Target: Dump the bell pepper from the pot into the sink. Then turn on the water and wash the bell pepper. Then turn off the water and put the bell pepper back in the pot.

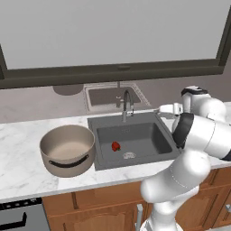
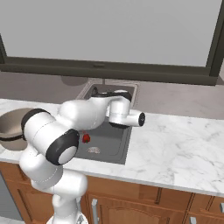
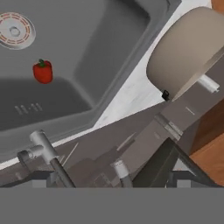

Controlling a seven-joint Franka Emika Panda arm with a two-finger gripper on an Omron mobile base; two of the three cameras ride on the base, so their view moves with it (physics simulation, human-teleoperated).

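Note:
The small red bell pepper (image 1: 116, 146) (image 2: 86, 138) (image 3: 43, 71) lies on the floor of the dark grey sink (image 1: 155, 118) (image 3: 109, 65), close to the round metal drain (image 1: 129, 155) (image 3: 15, 30). Left of the sink, the beige pot (image 1: 67, 149) (image 2: 11, 124) (image 3: 186, 52) stands upright on the counter and holds nothing. The curved faucet (image 1: 126, 103) (image 3: 43, 146) rises at the sink's back rim. My gripper (image 1: 161, 111) hovers over the sink's right rear corner, right of the faucet, open and holding nothing. No water runs.
A marble counter (image 1: 22, 135) (image 2: 175, 144) runs on both sides of the sink. Behind it are a wide window and the sink's reflection in the shiny backsplash. Wooden cabinets (image 1: 99, 207) sit below, with a stove edge (image 1: 18, 216) at the lower left.

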